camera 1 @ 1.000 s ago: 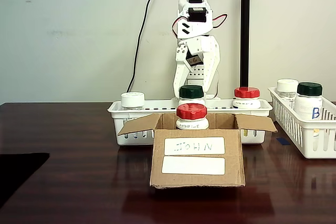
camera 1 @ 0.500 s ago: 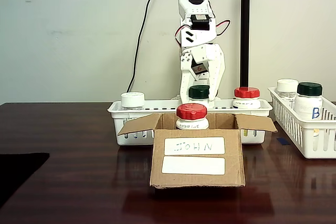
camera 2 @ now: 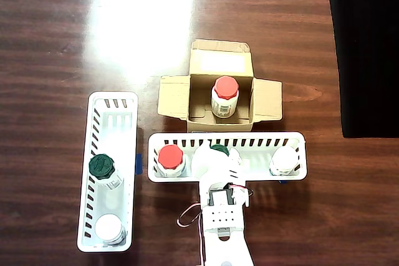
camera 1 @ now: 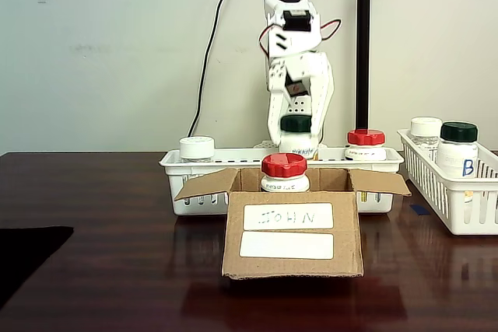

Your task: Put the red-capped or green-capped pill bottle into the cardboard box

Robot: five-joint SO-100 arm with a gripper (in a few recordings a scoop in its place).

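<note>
My gripper (camera 1: 296, 136) is clenched on the pill bottle (camera 1: 296, 133), still in the basket (camera 1: 177, 167) — the cardboard box (camera 1: 292, 231) sits just in front.

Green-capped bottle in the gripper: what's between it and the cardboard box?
In the overhead view, just the basket's slotted front wall separates the green-capped bottle from the cardboard box.

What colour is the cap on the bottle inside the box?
Red cap, clearest in the overhead view.
</note>
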